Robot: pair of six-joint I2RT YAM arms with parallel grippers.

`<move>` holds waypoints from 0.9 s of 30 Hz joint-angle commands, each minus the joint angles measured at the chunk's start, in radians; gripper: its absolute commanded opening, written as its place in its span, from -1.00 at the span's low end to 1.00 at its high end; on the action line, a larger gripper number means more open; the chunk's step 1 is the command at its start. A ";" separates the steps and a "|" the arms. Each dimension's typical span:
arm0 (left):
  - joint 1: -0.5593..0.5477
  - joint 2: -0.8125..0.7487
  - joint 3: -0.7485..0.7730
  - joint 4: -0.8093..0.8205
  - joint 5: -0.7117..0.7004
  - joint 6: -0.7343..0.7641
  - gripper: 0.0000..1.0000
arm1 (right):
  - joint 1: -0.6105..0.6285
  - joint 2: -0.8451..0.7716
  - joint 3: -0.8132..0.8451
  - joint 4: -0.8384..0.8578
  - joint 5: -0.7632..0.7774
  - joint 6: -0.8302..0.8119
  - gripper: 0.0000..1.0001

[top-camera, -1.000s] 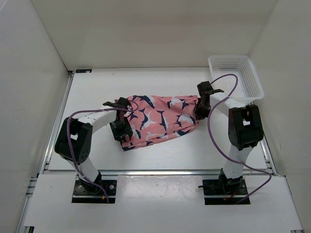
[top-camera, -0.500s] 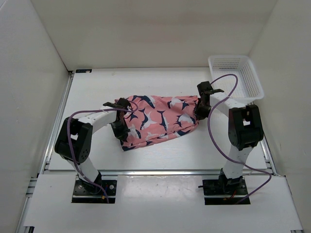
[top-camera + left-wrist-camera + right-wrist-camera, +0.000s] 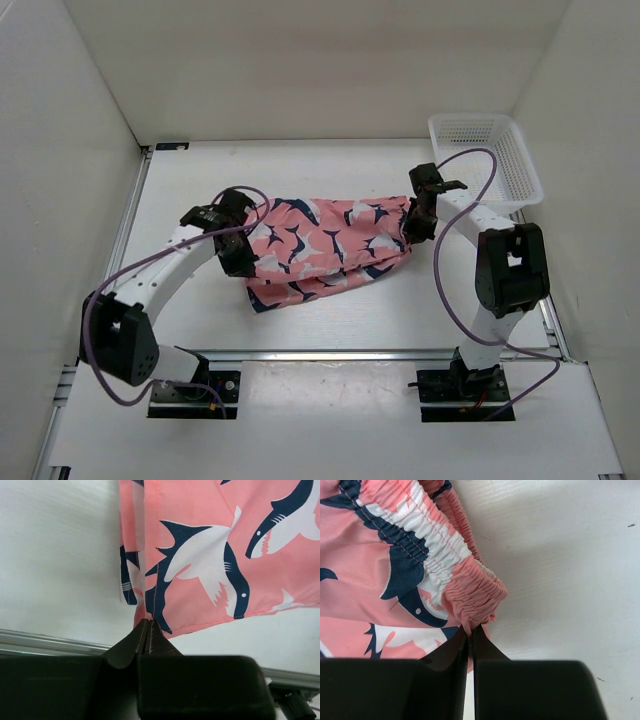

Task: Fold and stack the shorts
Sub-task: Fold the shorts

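Note:
The coral-pink shorts [image 3: 330, 245] with navy-and-white sharks lie stretched across the middle of the table. My left gripper [image 3: 238, 252] is shut on the hem at their left end, which hangs lifted off the table; in the left wrist view the shorts [image 3: 220, 560] hang from the pinched left gripper [image 3: 148, 623]. At the right end, my right gripper [image 3: 413, 222] is shut on the gathered elastic waistband. The right wrist view shows the bunched waistband of the shorts [image 3: 470, 587] caught between the tips of the right gripper [image 3: 470, 629].
A white mesh basket [image 3: 484, 160] stands at the back right corner of the table [image 3: 330, 170]. White walls close in the left, back and right. A metal rail [image 3: 330, 352] runs along the table's near edge.
The left gripper has shut on the left hem and lifted it almost straight up. The shorts' left end has risen. The right gripper has risen slightly.

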 commanded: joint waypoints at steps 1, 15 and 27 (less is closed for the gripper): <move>-0.005 -0.077 -0.041 -0.045 0.022 -0.004 -0.80 | 0.004 -0.051 0.011 -0.029 0.024 -0.020 -0.89; -0.068 0.013 -0.244 0.068 0.097 -0.004 -0.80 | 0.004 -0.049 -0.047 -0.009 0.053 -0.020 0.54; -0.019 0.059 -0.037 0.007 -0.012 0.016 0.52 | -0.043 0.050 -0.047 0.072 -0.122 -0.029 0.68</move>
